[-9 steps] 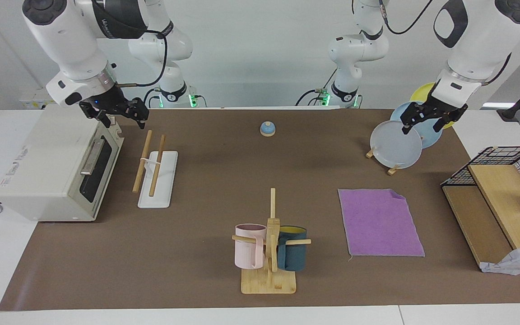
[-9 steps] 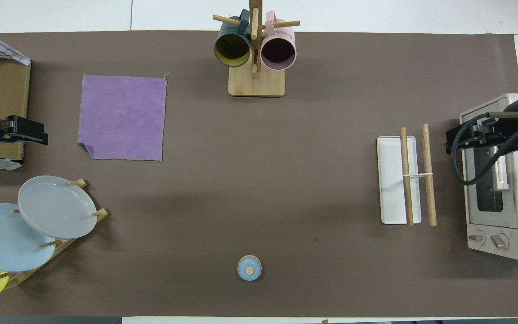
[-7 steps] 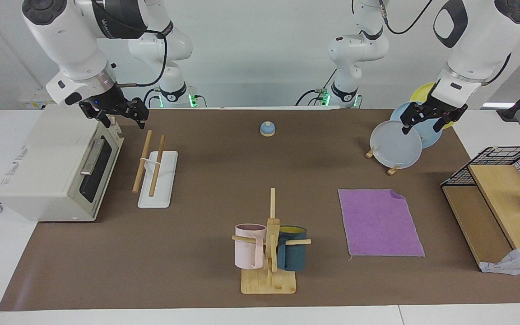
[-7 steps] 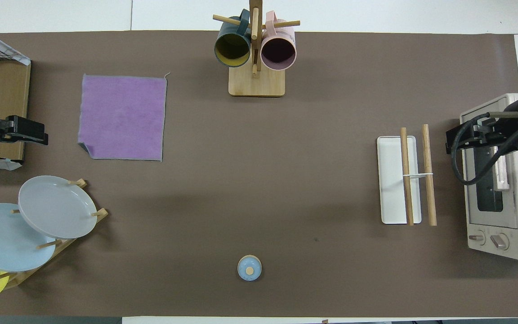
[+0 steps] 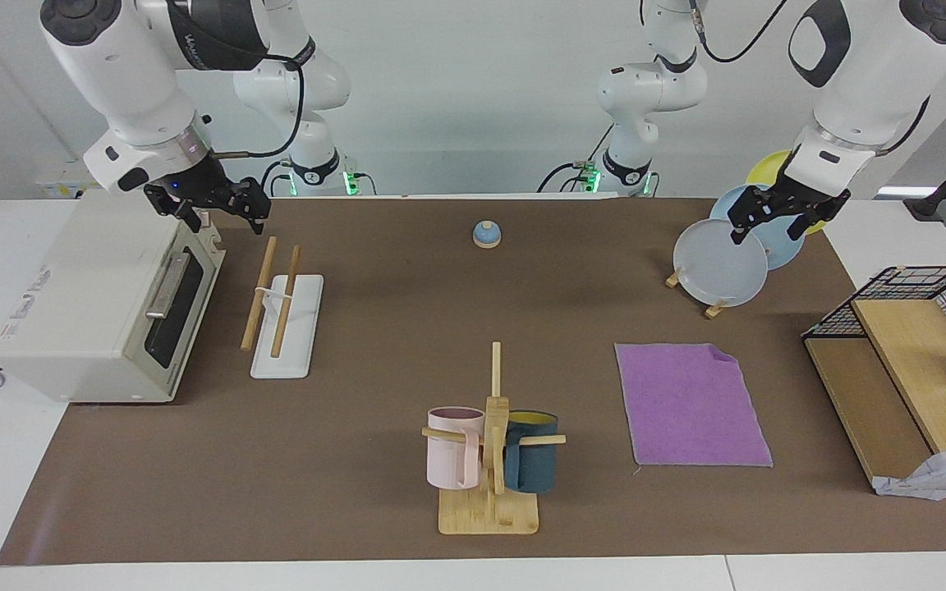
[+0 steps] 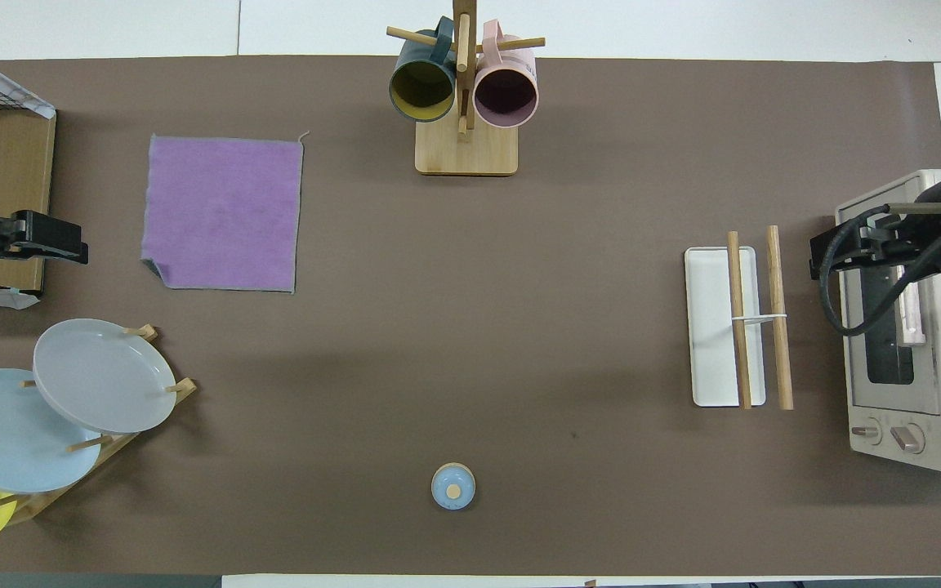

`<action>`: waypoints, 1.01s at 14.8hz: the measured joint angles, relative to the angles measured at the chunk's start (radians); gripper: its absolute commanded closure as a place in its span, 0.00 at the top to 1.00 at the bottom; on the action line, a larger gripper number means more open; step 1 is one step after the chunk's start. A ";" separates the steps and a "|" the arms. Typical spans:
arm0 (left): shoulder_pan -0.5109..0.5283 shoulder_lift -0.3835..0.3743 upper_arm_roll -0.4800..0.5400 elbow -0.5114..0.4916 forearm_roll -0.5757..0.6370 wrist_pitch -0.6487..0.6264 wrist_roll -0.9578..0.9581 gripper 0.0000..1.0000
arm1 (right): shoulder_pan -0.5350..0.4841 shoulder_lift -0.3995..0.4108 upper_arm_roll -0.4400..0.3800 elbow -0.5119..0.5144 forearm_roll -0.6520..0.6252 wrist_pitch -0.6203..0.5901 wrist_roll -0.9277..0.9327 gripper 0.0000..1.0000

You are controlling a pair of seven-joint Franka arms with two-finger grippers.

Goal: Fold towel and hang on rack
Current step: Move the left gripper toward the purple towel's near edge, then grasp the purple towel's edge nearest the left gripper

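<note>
The towel (image 5: 691,404) lies flat on the counter (image 5: 374,328), purple face up, in the half toward the left arm's end and nearer the edge away from the robots. One corner, the one nearest the robots and the left arm's end, is curled over and shows a bit of its dark underside. Nothing rests on it or touches it.

Just beside it, toward the left arm's end, stands a wooden shelf (image 5: 892,386) with a wire basket (image 5: 933,300) on top. Nearer the robots than the towel is a plate stand (image 5: 719,263) holding grey, blue and yellow plates. Toward the counter's middle, close to the same edge as the towel, a mug tree (image 5: 491,443) carries a pink mug (image 5: 452,447) and a dark blue mug (image 5: 532,451).

The rack (image 5: 280,308) is well apart from the towel, toward the right arm's end, its two wooden bars over a white base. A toaster oven (image 5: 99,304) sits just beside it at that end edge. A small blue bell (image 5: 487,235) stands near the robots' edge, about midway along.

The left gripper (image 5: 775,220) hangs high up near the shelf's edge beside the towel, jaws apart and holding nothing. The right gripper (image 5: 218,209) hangs over the oven's corner nearest the rack, jaws apart and holding nothing.
</note>
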 measured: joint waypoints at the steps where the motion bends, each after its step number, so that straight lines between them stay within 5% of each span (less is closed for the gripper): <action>1: 0.005 -0.001 0.002 -0.015 0.000 0.027 -0.001 1.00 | 0.000 0.000 0.000 0.000 0.000 0.000 0.000 1.00; 7: 0.056 0.018 0.008 -0.263 0.000 0.361 -0.001 1.00 | 0.000 0.000 0.000 0.000 0.000 0.000 0.000 1.00; 15: 0.110 0.307 0.010 -0.302 -0.054 0.633 -0.079 0.97 | 0.000 0.000 0.000 0.000 0.000 0.000 0.000 1.00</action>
